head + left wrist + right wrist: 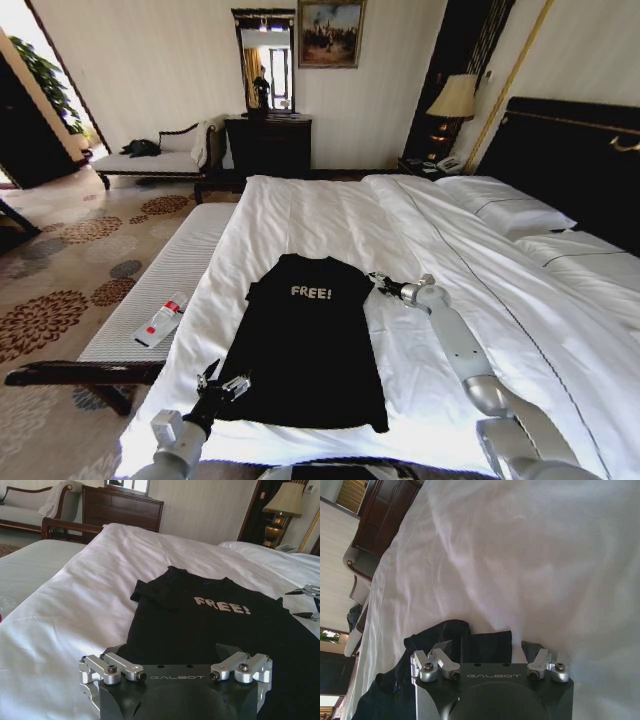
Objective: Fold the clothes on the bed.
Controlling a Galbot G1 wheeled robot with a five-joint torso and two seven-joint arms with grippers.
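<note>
Centrally, a black short-sleeved cotton T-shirt (305, 345) with pale "FREE!" lettering is laid flat on the large white-duveted bed (330, 215). The left gripper (222, 384), fingers spread, is positioned at its 7 o'clock hem corner. The right gripper (380, 284), likewise spread, is placed at the 2 o'clock sleeve.

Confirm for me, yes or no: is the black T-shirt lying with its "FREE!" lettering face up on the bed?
Yes: in the head view the T-shirt lies flat on the white bed, pale lettering showing upward.

Black T-shirt (305, 345) with pale lettering, white bed (330, 215).
</note>
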